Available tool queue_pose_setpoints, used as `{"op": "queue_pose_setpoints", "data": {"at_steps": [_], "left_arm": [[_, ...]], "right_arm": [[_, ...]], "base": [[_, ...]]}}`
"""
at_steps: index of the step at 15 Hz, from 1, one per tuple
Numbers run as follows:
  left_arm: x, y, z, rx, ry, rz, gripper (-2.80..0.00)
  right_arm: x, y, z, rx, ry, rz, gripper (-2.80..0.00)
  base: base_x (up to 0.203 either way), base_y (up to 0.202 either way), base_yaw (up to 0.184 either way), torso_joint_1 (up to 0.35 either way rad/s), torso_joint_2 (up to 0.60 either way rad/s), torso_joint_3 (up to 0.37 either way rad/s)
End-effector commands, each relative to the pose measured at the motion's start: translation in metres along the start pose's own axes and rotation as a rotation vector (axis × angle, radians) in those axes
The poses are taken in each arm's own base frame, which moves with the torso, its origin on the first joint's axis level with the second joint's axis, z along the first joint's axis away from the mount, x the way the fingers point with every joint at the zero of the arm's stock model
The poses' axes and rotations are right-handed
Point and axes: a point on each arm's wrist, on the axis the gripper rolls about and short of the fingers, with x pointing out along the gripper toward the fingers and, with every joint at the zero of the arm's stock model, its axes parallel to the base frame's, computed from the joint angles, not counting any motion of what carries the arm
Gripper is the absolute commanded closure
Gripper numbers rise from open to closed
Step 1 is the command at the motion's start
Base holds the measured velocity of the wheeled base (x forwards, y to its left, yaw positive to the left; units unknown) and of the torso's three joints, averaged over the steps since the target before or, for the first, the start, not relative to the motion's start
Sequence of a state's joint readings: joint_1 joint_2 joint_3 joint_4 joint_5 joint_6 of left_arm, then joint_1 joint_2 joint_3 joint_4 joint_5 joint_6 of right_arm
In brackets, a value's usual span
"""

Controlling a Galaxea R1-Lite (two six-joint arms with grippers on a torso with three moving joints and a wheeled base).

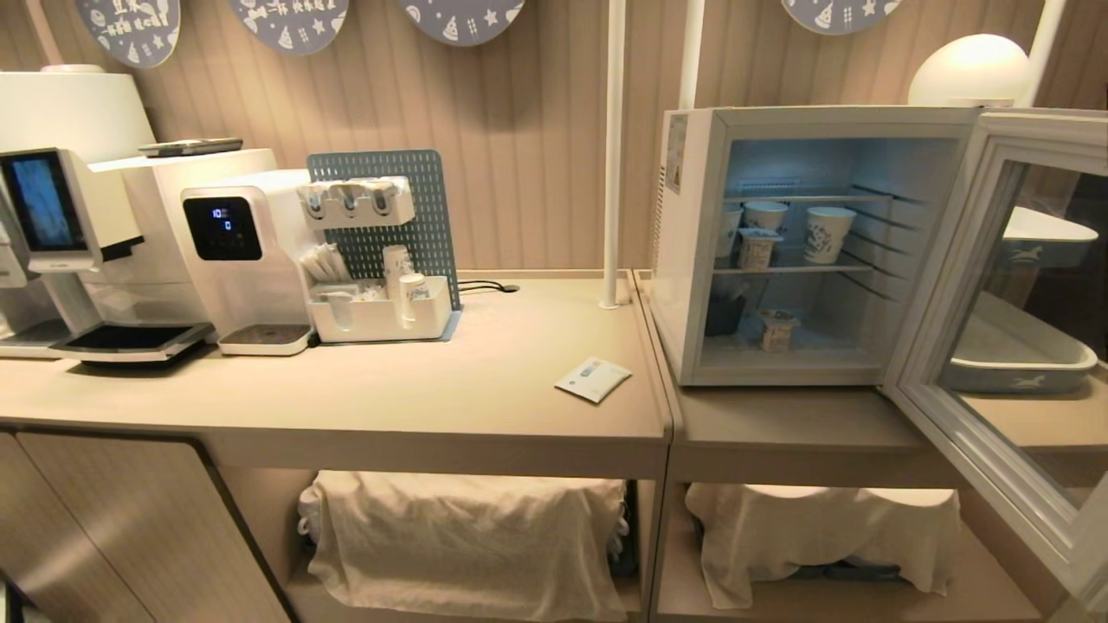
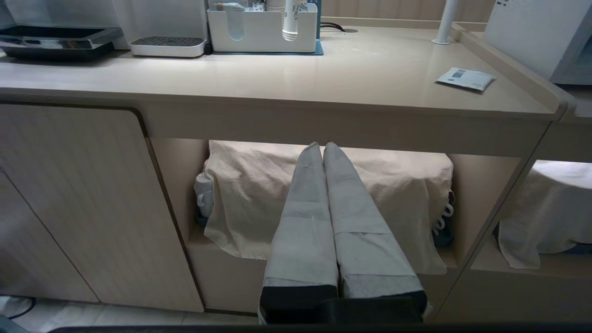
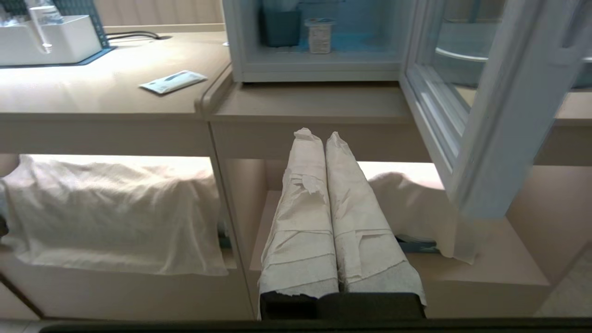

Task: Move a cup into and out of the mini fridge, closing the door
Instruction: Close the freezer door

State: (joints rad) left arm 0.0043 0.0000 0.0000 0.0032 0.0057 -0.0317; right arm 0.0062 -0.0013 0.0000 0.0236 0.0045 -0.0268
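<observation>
Head view: the mini fridge (image 1: 692,260) sits right of centre, its door (image 1: 995,346) swung wide at the right edge, and a small cup (image 1: 776,330) stands on its floor below taller paper cups (image 1: 827,234). Left wrist view: the left gripper (image 2: 322,147) is clenched, empty, low at centre. Right wrist view: the right gripper (image 3: 317,135) is clenched too, and the door beside it could snag a rising arm.

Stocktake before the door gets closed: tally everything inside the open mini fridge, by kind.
Tall paper cups: 3
Small foil-lidded cups: 2
Dark container: 1
Total: 6
</observation>
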Motion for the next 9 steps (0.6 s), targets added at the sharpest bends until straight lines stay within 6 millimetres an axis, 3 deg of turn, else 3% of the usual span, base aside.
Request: {"op": "queue_pose_setpoints", "data": {"at_steps": [1,4,9], "left_arm": [[0.0002,0.0000,-0.0004,0.001,0.003,0.001,0.00],[0.0003,0.0000,-0.0008,0.000,0.004,0.001,0.00],[0.0002,0.0000,-0.0004,0.001,0.003,0.001,0.00]], "right_arm": [[0.0002,0.0000,0.0000,-0.001,0.004,0.000,0.00],[0.0002,0.0000,0.0000,-0.001,0.004,0.000,0.00],[0.0002,0.0000,-0.0002,-0.001,0.004,-0.001,0.00]], "base": [[0.000,0.000,0.000,0.000,0.00,0.000],[-0.001,-0.022,-0.001,0.000,0.00,-0.001],[0.000,-0.179,0.000,0.004,0.00,0.003]]}}
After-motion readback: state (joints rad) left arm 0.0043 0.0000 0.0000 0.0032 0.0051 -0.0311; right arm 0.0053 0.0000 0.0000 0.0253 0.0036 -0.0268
